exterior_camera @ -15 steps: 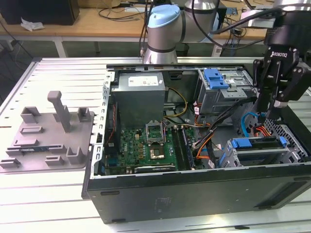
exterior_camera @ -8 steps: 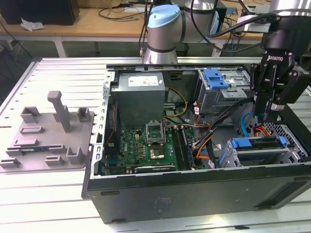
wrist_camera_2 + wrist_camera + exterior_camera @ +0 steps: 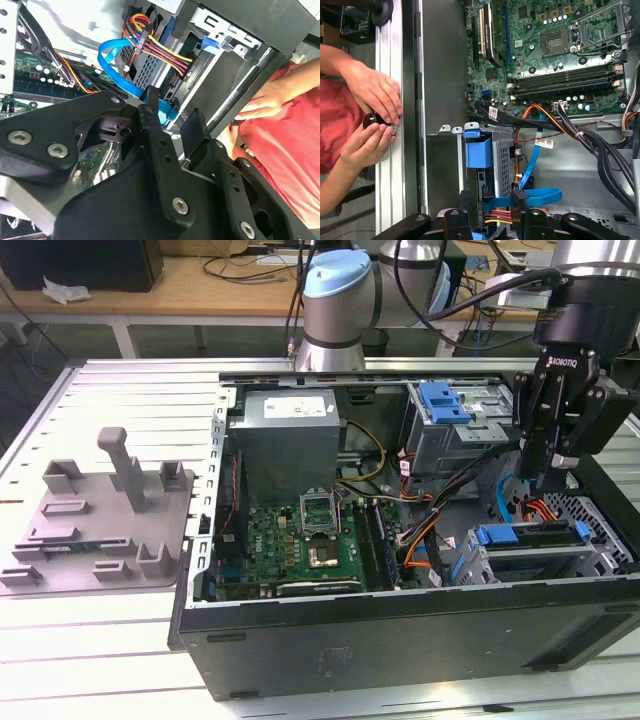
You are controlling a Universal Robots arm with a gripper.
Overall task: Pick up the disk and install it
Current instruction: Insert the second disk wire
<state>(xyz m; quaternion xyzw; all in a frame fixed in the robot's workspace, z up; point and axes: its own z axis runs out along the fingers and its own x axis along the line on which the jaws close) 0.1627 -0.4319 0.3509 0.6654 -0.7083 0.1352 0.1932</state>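
The disk sits in the lower drive cage (image 3: 600, 540) at the exterior view's right. Its blue carrier (image 3: 520, 535) (image 3: 479, 150) shows along the cage's edge, and the drive body is mostly hidden inside. My gripper (image 3: 553, 480) (image 3: 492, 215) (image 3: 172, 120) hangs just above that cage and is partly closed. The black fingers (image 3: 465, 212) are apart and most likely hold something; the blue data cable (image 3: 535, 195) and the red-yellow power wires (image 3: 160, 52) lie beneath them.
The open computer case (image 3: 400, 630) holds the motherboard (image 3: 300, 540), a grey power-supply box (image 3: 285, 435) and an upper cage with a blue latch piece (image 3: 445, 400). A grey fixture plate (image 3: 100, 515) lies at the exterior view's left. A person's hands (image 3: 372, 110) rest beside the case.
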